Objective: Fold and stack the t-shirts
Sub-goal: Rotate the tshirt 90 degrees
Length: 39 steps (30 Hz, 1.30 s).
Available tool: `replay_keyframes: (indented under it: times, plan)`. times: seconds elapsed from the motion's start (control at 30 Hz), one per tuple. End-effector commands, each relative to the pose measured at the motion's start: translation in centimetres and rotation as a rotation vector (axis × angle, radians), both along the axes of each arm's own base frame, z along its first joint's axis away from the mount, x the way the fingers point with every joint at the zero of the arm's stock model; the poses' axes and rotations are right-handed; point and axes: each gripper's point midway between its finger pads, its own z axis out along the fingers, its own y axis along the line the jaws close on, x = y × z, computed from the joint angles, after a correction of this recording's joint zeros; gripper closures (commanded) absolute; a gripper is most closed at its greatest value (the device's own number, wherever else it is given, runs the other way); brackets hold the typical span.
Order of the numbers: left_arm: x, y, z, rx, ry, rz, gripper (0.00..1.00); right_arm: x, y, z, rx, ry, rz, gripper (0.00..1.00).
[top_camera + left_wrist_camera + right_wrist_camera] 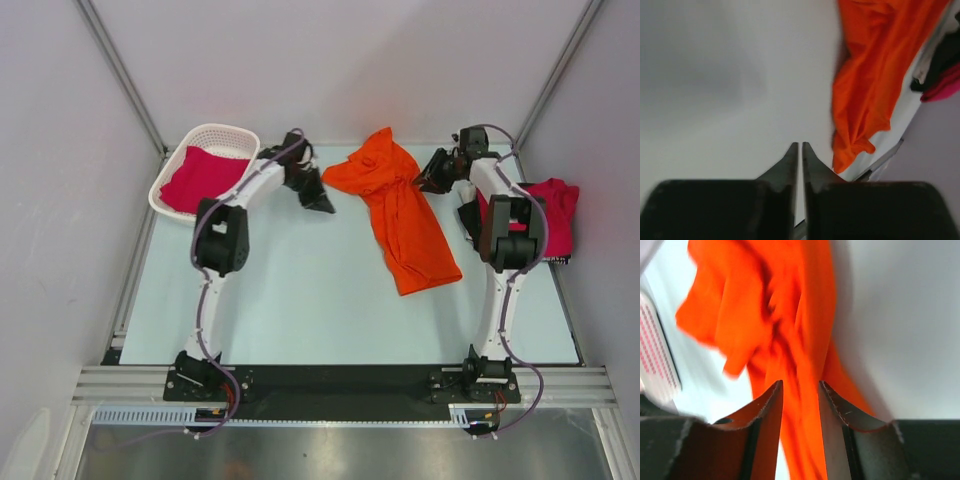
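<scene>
T-shirt [560, 205], red, perhaps folded, half behind right arm [510, 238]

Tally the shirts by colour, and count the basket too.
orange t-shirt: 1
crimson t-shirts: 2
white basket: 1
Total: 4

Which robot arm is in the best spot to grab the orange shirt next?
The right one, probably. The right gripper sits at the orange shirt with its fingers apart and cloth below them. The left gripper is shut, empty and off to the side.
</scene>
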Motion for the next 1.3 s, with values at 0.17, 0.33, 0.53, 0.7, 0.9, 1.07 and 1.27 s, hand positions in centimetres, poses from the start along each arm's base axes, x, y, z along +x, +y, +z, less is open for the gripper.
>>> replay_keyframes:
  times: [0.17,0.33,0.53,0.7,0.9,1.07,1.27]
  plan:
    - [-8.2,-16.3,2.0,-0.300,0.070,-0.337,0.11,-13.0,-4.7,7.5,-0.208,0.123,0.002,0.53]
    - [-10.8,-16.2,0.1,-0.230,0.109,-0.327,0.07,-18.3,-6.7,6.8,-0.206,0.193,-0.026,0.51]
    - [-14.8,-15.7,-2.5,-0.132,0.174,-0.334,0.07,-24.4,-6.5,2.7,-0.188,0.343,-0.003,0.50]
    - [-17.3,-17.2,-3.7,-0.110,0.206,-0.364,0.07,-26.4,-6.6,0.4,-0.193,0.416,0.012,0.50]
    - [-18.8,-19.9,-4.1,-0.133,0.223,-0.384,0.08,-26.0,-8.2,-1.2,-0.269,0.441,-0.029,0.49]
    - [-19.2,-20.9,-5.1,-0.135,0.253,-0.375,0.10,-26.1,-9.3,-2.5,-0.324,0.489,-0.064,0.49]
    - [-19.0,-21.4,-6.1,-0.130,0.269,-0.359,0.21,-25.6,-10.3,-4.3,-0.353,0.570,-0.119,0.50]
